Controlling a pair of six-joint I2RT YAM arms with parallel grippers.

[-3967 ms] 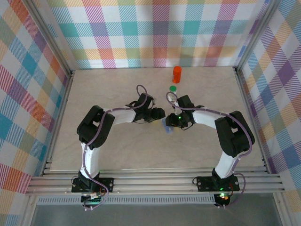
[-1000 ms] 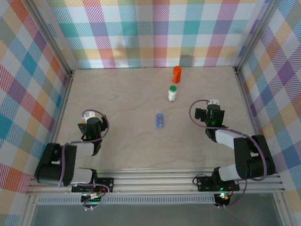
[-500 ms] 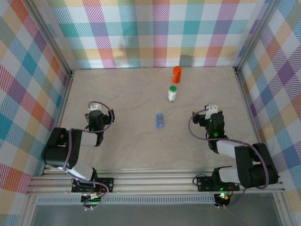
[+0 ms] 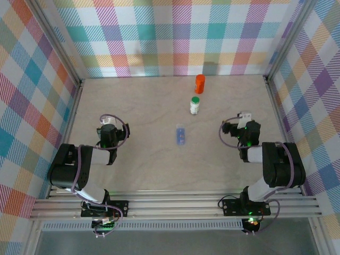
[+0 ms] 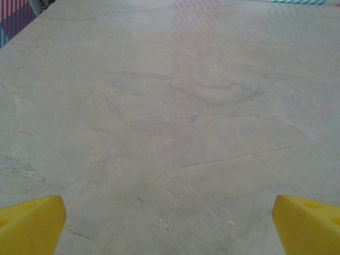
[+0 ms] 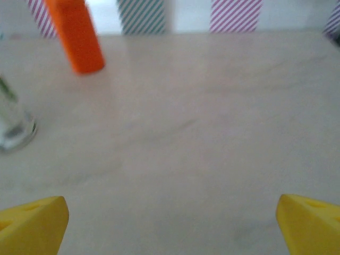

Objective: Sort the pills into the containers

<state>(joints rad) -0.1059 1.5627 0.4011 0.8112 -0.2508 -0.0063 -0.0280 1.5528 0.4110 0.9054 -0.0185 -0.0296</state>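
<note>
- The left arm lies folded low along the counter (image 4: 143, 106), elbow at the near left corner, its left pincer (image 4: 108, 129) pointing toward the far wall.
- From the left wrist, the left pincer (image 5: 170, 223) has its yellow fingertips (image 5: 32, 223) wide apart over bare marbled surface.
- The flat blue box (image 4: 181, 136) lies mid-counter between the arms, its contents too small to make out.
- The clear bottle with green cap (image 4: 195, 104) stands upright just beyond; the right wrist view cuts it (image 6: 13, 125) to a blurred base.
- The orange pill bottle (image 4: 200, 83) stands near the far wall, its top cropped from the wrist (image 6: 77, 37).
- The right arm is folded likewise, the right pincer (image 4: 244, 125) gaping and empty (image 6: 170, 223).
</note>
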